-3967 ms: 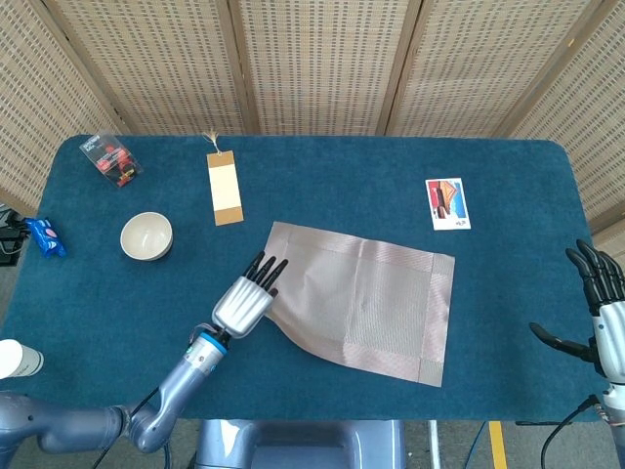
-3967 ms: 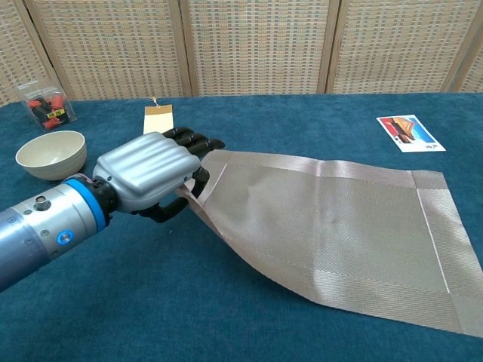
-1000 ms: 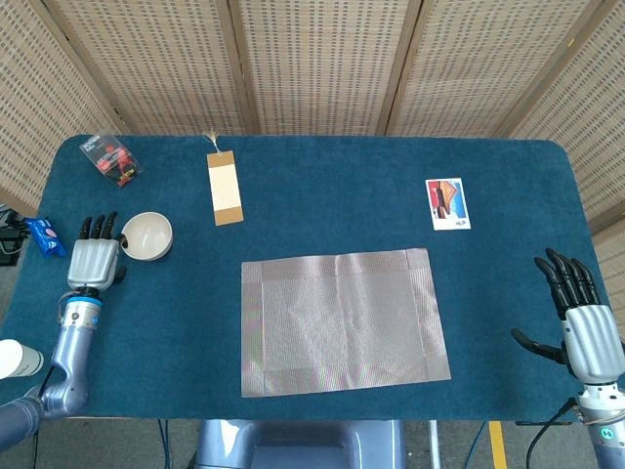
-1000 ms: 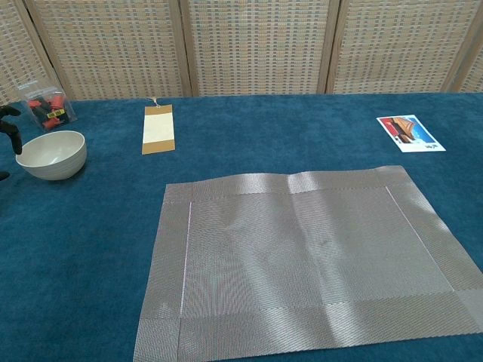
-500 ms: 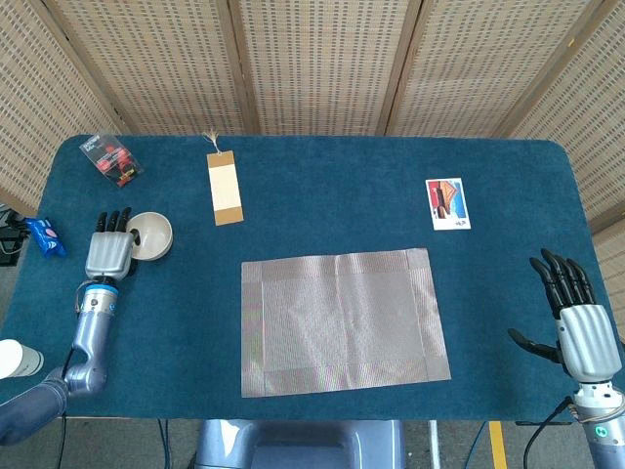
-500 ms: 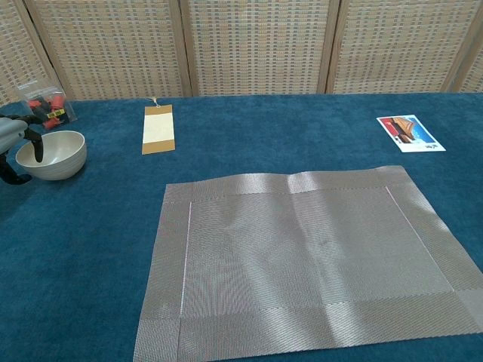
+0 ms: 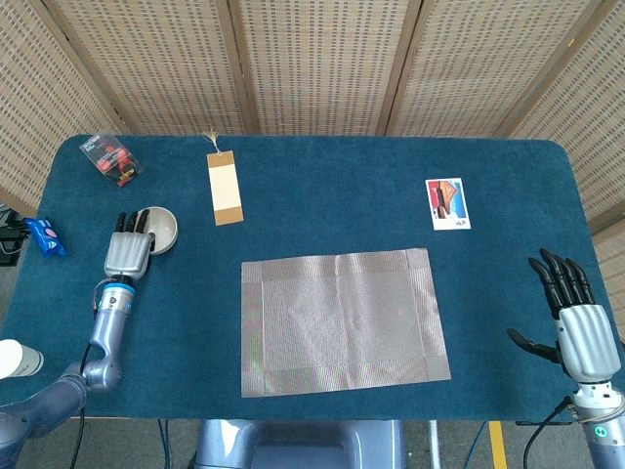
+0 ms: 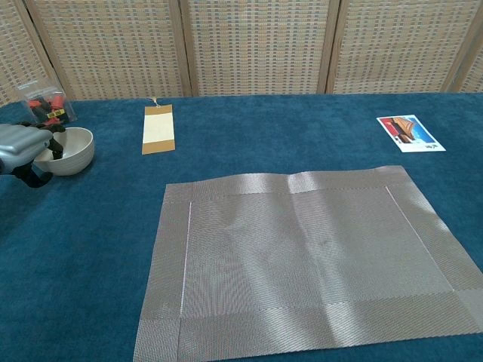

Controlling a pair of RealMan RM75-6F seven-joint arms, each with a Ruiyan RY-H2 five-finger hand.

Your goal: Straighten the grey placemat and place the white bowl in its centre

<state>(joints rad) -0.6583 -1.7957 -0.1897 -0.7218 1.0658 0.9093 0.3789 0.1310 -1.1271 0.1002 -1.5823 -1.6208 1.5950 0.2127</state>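
Holding the white bowl (image 8: 72, 149) by its near rim, the left hand (image 7: 128, 254) has its fingers curled over the edge. The grey placemat (image 7: 344, 320) lies flat, well off to that hand's right. The right hand (image 7: 574, 327) is far away, holding nothing, fingers spread.

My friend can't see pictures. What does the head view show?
A robot's left hand grips the rim of a small white bowl on a blue table, left of a flat, straightened grey woven placemat. Its right hand hovers open at the table's right edge, with a tan bookmark and a colourful card lying further back.
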